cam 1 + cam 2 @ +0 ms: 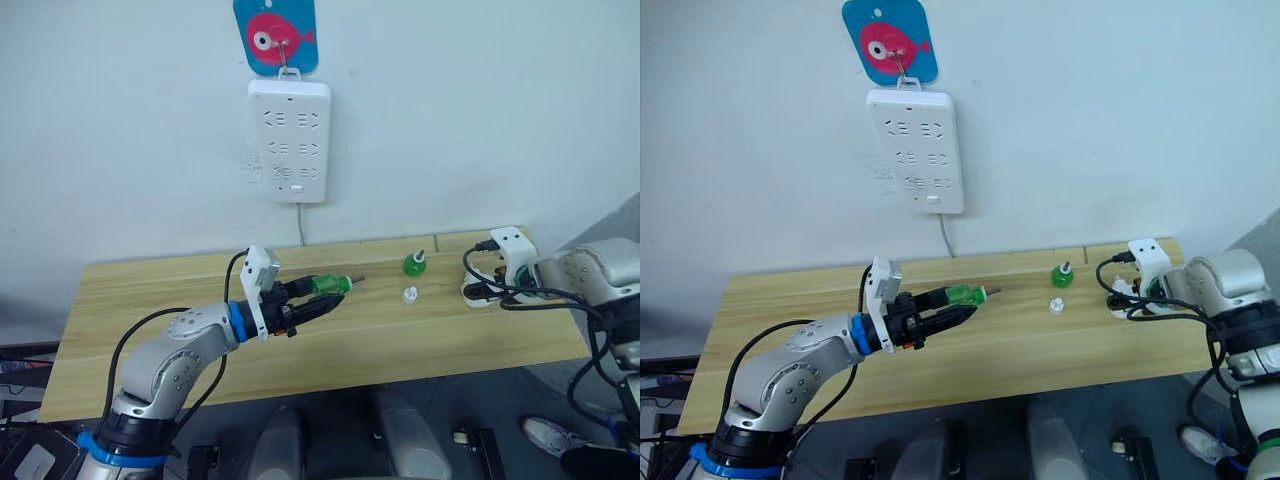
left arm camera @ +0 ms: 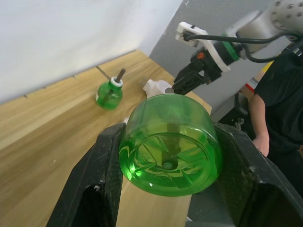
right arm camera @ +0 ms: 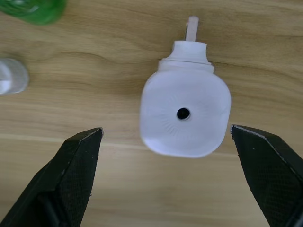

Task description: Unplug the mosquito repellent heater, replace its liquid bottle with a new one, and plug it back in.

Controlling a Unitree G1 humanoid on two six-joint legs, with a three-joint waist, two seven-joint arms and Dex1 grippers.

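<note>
Wooden table [image 1: 150,300] runs along a white wall where a power strip [image 1: 288,140] hangs. Left of a standing green bottle [image 1: 414,264] and small clear cap [image 1: 409,294], the left gripper [image 1: 322,297] clamps another green bottle [image 2: 170,151]. Right of them, the right gripper [image 3: 165,175] hangs spread wide above the heater [image 3: 185,116] lying on the table.

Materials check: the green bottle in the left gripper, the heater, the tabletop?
Bottle in the left gripper: looks like translucent glossy plastic; moulded base ribs show through it. Heater: opaque white plastic, smooth and matte, one dark vent hole. Tabletop: pale wood grain, either solid wood or laminate; I can't tell which.
</note>
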